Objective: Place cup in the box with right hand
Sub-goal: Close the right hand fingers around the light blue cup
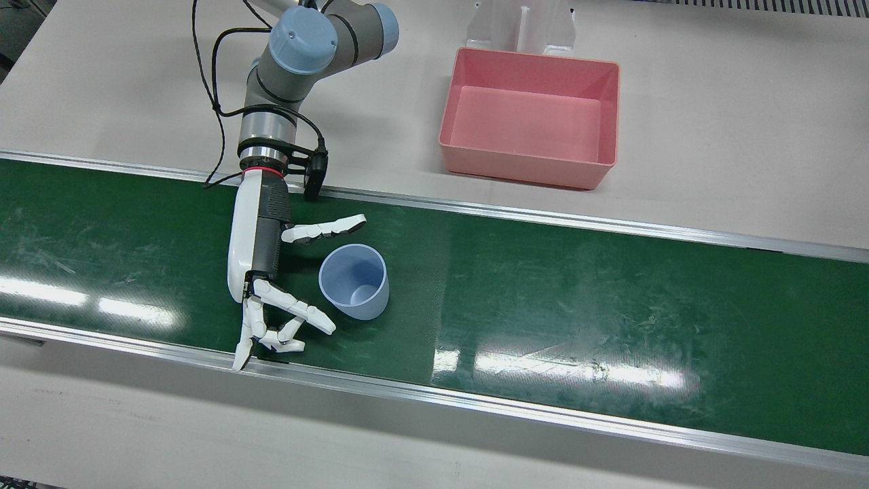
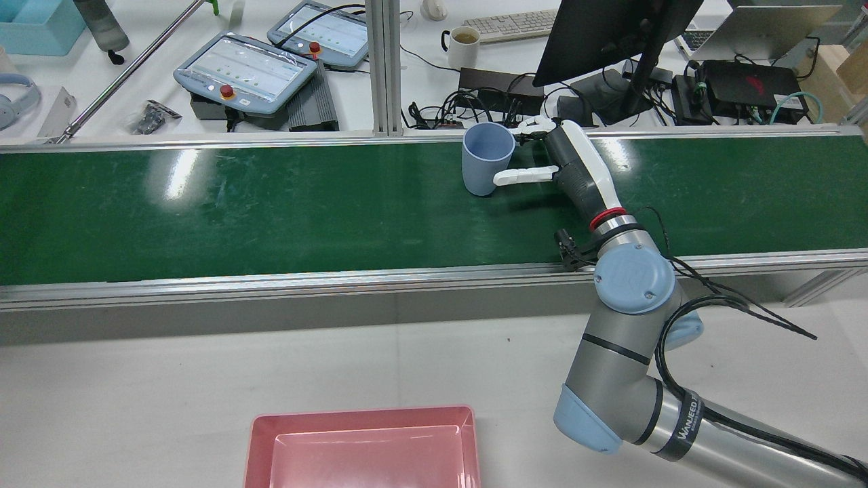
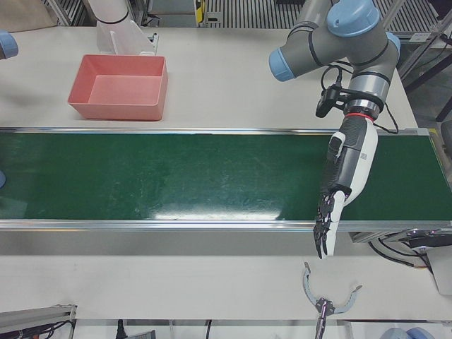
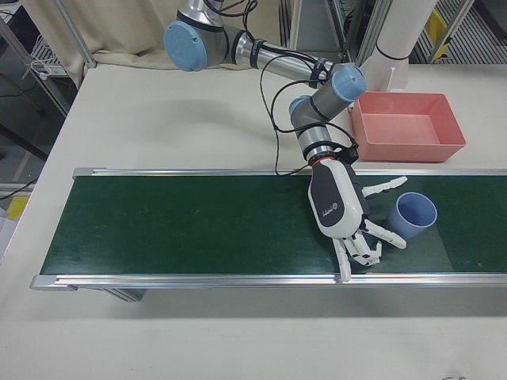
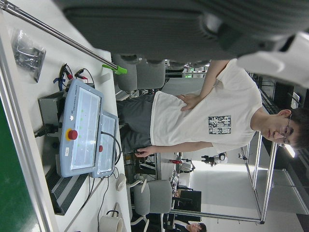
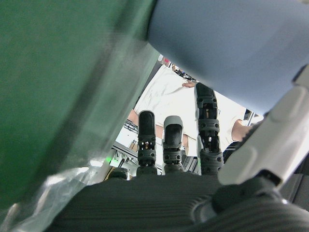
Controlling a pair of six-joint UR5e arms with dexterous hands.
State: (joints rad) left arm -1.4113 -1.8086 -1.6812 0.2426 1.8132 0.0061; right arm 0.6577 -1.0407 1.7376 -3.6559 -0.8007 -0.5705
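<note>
Green conveyor belting, framed by aluminium rails, is run across a pale grey table. One light blue plastic cup is stood upright, mouth up, on the belt, nearer the operator-side rail than the robot-side rail. One empty pink rectangular plastic box is set on the table beyond the robot-side rail, well apart from the cup. Two arms are fitted. The right hand, white and grey, is laid low over the belt just beside the cup, with its fingers spread and one digit extended on the cup's robot side; the cup is bracketed between them, but whether it is touched cannot be told, and nothing is held. In the right hand view the cup wall is seen close to the palm. Some fingertips are extended to the operator-side rail. The left hand is hung over the far end of the belt, its fingers pointed nearly level out past the front rail and loosely extended, with nothing held. Long stretches of belt between the two hands are left unoccupied. Two teach pendants and one mug are seen on the desk behind the conveyor, and a person is seen standing in the left hand view.
</note>
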